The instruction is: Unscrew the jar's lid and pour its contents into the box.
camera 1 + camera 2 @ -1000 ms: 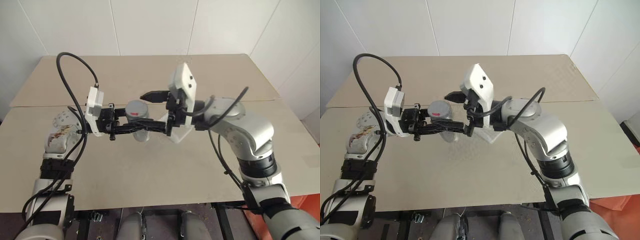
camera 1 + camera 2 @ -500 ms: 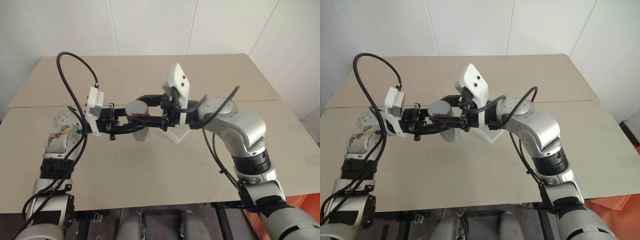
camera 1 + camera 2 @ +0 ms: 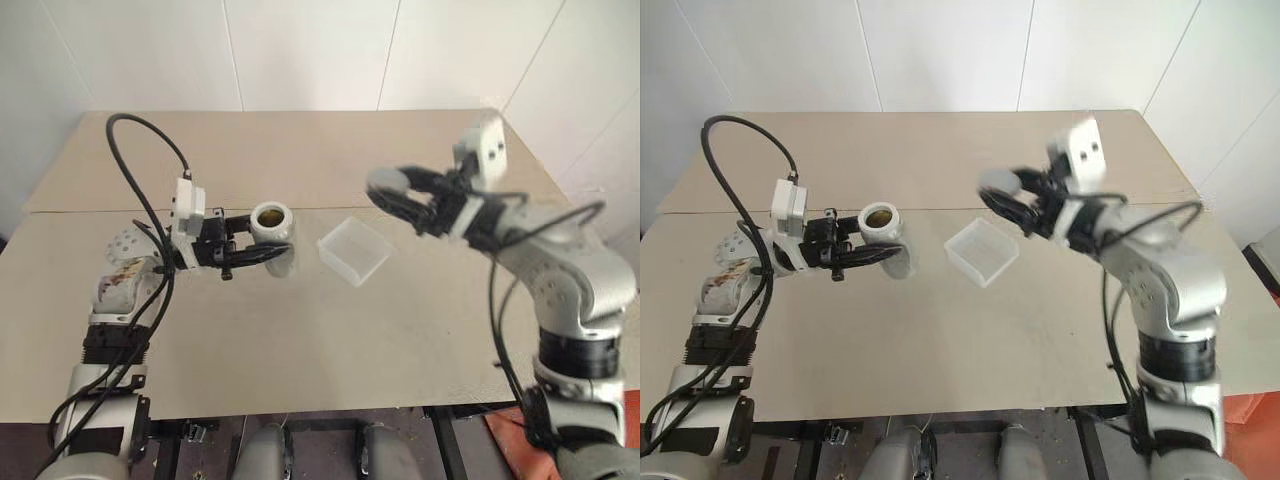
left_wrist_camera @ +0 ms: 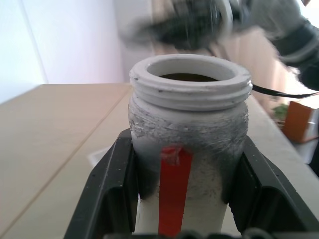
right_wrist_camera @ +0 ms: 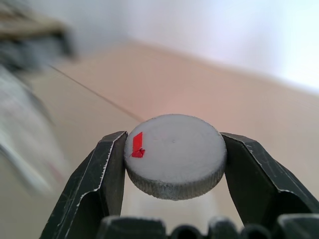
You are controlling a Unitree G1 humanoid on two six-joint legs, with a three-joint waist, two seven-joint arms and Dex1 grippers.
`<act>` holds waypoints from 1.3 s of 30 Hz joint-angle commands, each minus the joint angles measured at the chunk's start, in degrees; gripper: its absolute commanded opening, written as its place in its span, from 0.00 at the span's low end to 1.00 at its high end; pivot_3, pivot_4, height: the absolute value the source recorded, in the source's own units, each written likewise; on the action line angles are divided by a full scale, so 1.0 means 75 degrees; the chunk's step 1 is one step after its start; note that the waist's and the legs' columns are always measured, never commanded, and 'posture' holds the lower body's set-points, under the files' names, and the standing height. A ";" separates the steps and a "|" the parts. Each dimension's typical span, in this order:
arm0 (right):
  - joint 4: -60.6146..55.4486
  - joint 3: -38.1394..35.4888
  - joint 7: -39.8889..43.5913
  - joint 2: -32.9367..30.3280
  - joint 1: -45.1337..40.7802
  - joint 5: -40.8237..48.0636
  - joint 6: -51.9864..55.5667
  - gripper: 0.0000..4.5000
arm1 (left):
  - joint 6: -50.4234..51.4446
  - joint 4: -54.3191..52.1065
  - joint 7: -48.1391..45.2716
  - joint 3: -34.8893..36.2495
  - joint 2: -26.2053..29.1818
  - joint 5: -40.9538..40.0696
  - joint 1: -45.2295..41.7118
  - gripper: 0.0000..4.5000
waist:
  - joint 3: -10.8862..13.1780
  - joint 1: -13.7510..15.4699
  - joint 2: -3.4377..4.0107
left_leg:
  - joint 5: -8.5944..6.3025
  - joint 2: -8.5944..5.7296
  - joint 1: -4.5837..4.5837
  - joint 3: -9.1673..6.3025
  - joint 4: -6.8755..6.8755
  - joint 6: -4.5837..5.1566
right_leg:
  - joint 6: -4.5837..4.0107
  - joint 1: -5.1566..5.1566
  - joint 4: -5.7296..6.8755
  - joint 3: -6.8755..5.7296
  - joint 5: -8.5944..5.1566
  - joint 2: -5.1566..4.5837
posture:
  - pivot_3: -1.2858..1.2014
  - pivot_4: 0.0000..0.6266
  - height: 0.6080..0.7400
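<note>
**A:** Where is the jar (image 3: 272, 224)?

**B:** The left gripper (image 3: 262, 254) holds it up above the table (image 3: 300, 340). Its two black fingers (image 4: 110, 189) squeeze the jar's sides, one on each side. The jar stands up straight. A red strip runs down its side.

**A:** Is the top open?

**B:** Yes. The white rim with the screw lines is bare. You can look into the dark hole, but I cannot make out the little piece inside.

**A:** So where is the lid (image 5: 174, 154)?

**B:** The right gripper (image 3: 395, 195) has it. Its fingers (image 5: 102, 177) pinch the round grey lid by its edges, with the flat top and small red mark showing. It is held in the air, well apart from the jar.

**A:** And the box (image 3: 353, 250)?

**B:** The clear box sits on the table between the two grippers, just beside the jar. It is turned so a corner points at the robot. Nothing touches it.

**A:** Is there room to move?

**B:** Lots. The table is bare all around the box, out to its front edge and its back edge by the white wall (image 3: 310, 50). The air above the box is open too.
</note>
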 commanded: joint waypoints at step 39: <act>-0.1585 -0.0434 0.1701 -0.2117 0.0125 0.1968 0.1293 0.99 | -0.4882 0.7005 1.6524 -0.8292 -0.1309 1.5497 -0.6222 0.49 | 0.0007 0.0203 -0.0014 | -0.0018 -0.0014 -0.0037 0.0048 0.0027 0.0031 | 0.0031 0.0007 -0.0033 -0.0033 0.0017 -0.0019 | 0.52 0.24 1.00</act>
